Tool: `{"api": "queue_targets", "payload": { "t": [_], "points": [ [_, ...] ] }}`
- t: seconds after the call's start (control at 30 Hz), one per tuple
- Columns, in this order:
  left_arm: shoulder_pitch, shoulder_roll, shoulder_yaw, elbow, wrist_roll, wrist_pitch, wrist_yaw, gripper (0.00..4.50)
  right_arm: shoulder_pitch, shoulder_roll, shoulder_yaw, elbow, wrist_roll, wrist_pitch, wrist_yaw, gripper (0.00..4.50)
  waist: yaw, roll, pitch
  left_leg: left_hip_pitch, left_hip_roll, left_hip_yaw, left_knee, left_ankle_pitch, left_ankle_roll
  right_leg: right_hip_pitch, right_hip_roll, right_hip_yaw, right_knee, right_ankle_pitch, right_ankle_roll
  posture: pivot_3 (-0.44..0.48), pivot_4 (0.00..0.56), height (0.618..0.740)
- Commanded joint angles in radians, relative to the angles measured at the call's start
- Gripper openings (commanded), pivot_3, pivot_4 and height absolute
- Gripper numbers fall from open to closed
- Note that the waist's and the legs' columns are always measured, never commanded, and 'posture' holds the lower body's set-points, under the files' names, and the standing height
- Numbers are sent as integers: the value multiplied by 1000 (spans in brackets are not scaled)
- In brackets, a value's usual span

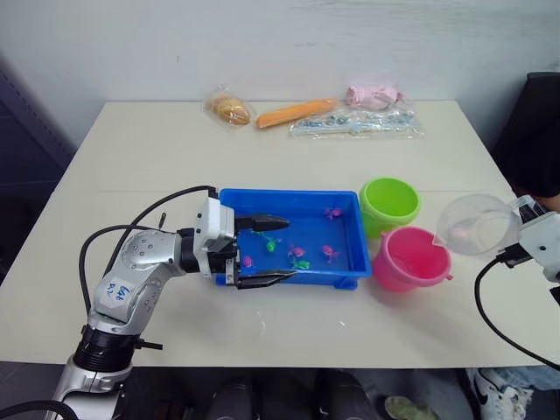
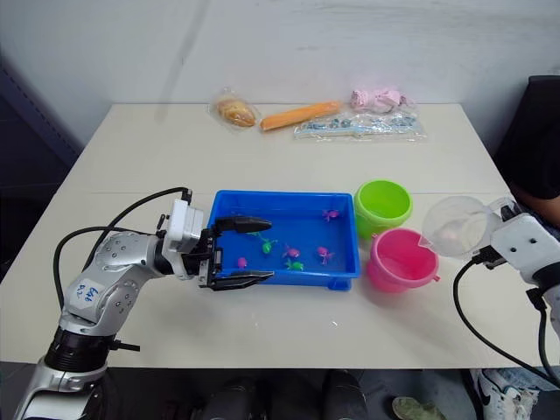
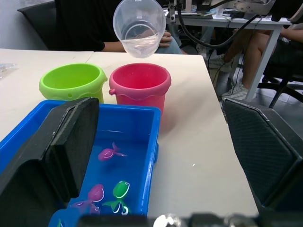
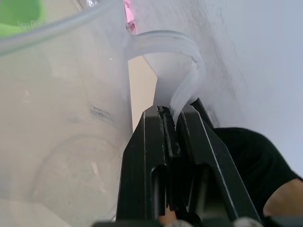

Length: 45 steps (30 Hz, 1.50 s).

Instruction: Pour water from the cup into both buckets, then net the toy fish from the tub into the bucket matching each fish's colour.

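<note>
Now: cup tipped over the pink bucket, left hand open at the tub

Nearest, the left hand (image 1: 267, 251) reaches in level from the left with its forearm along the front of the surface (image 1: 131, 166), fingers spread wide and gripping nothing, one over the water inside the tub (image 1: 346, 271), the other at the tub's front rim. The blue tub lies with its long axis running left to right; small pink and green toy fish (image 1: 299, 252) are scattered in its water. Bare surface lies open in front of the tub and to its left.

Just right of the tub stands the pink bucket (image 1: 409, 259), with the green bucket (image 1: 389, 199) touching it just behind. The right hand (image 4: 173, 127) is clamped on the cup's handle, holding the cup (image 1: 477, 225) tilted, mouth facing left toward the pink bucket, a little water pooled at its lower side. Farther back, packets (image 1: 354, 122) lie along the far edge.
</note>
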<state>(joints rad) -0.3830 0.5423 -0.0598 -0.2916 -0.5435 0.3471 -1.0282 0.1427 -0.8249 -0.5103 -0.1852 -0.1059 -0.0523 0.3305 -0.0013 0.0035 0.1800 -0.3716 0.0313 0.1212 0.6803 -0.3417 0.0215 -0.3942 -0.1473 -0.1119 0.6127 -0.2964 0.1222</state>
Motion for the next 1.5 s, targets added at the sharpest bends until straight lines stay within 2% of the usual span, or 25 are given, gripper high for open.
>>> {"api": "queue_targets", "payload": {
  "t": [0.03,0.83,1.5],
  "points": [
    [-8,-5,6,-2,6,-22,2,4500,-15,-34,-11,7,-76,-93,-35,79,1,0,0,0,0,0,0,0,0,0,0,0,0,0,0,0,150,740],
    [-5,-23,3,-1,18,-36,13,4500,-42,-69,18,66,-298,-295,-133,79,-1,-1,1,0,0,0,0,0,0,0,0,0,0,0,0,0,150,740],
    [-13,-39,1,19,37,-60,8,4500,-62,-68,8,94,-340,-347,-169,79,-1,-1,1,0,0,0,0,1,-1,0,0,0,0,0,0,0,150,740]
  ]
}}
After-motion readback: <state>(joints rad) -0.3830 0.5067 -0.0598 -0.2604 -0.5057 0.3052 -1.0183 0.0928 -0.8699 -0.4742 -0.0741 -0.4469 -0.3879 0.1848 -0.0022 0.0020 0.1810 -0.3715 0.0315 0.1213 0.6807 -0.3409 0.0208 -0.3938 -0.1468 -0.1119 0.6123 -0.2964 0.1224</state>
